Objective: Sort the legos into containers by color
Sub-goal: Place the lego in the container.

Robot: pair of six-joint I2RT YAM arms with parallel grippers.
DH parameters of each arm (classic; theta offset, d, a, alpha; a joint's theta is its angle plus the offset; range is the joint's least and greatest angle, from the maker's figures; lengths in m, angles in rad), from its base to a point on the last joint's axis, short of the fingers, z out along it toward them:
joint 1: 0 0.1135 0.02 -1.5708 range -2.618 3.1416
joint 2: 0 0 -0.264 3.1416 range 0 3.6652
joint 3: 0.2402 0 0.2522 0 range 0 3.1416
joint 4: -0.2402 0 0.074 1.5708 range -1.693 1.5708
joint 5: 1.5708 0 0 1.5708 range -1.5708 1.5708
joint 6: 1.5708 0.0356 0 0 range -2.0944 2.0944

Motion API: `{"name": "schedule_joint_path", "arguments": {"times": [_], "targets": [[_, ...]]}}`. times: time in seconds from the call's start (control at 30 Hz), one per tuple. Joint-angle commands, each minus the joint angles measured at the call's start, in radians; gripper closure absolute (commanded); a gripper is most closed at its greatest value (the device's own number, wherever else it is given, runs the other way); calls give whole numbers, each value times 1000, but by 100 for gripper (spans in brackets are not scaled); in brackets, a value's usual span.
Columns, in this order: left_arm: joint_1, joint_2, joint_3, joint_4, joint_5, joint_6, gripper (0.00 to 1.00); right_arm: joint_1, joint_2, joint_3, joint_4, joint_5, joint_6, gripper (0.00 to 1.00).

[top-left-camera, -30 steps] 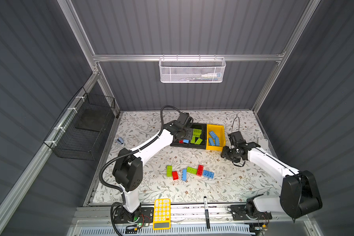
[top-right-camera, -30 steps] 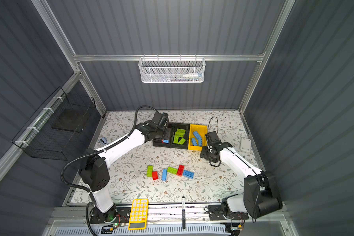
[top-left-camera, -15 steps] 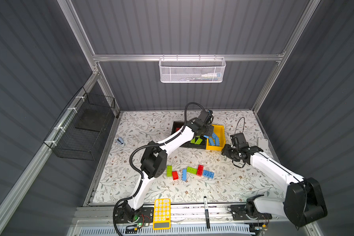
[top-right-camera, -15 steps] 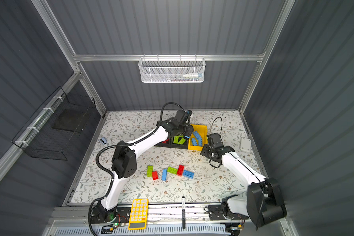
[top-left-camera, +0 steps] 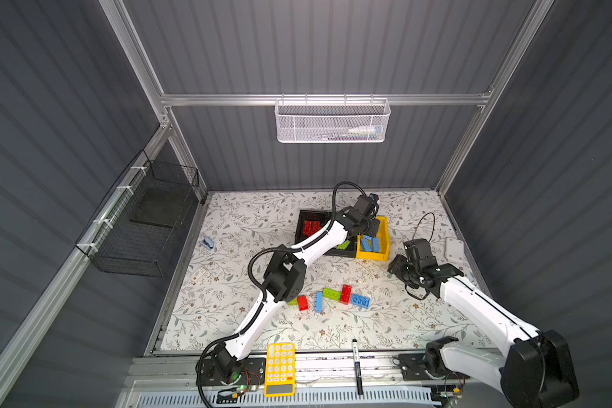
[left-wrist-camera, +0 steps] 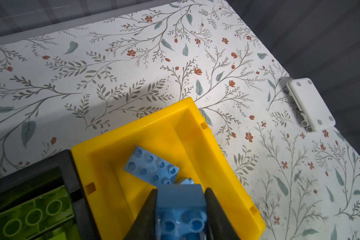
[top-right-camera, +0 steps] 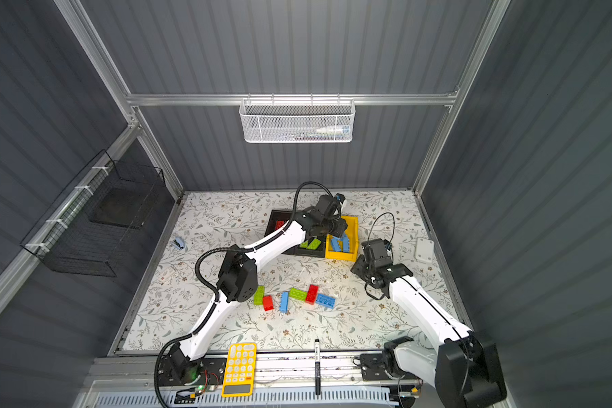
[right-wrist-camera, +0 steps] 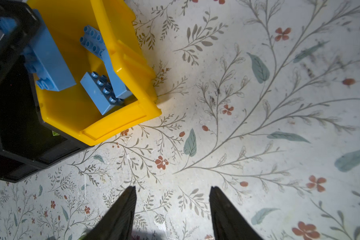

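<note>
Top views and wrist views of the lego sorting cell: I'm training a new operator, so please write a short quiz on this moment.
1. True or false: the left gripper is shut on a blue brick above the yellow bin.
2. The right gripper is: A) open and empty, B) shut on a red brick, C) shut on the yellow bin's rim.
3. How many red bricks lie loose on the table?

Key: 1 true; 2 A; 3 two.
</note>
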Motion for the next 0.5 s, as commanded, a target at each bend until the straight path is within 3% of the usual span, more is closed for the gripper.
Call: {"name": "schedule_joint_path", "arguments": {"times": [0.0, 0.3, 0.47], "targets": [[-3, 25, 39, 0, 9, 10, 78, -1, -37, -8, -40, 24, 2, 40], [-3, -22, 16, 21, -14, 12, 38, 1, 82, 12, -65, -75, -152, 37], [6, -100, -30, 34, -57, 34, 33, 11, 105, 46, -93, -94, -229, 36]]}}
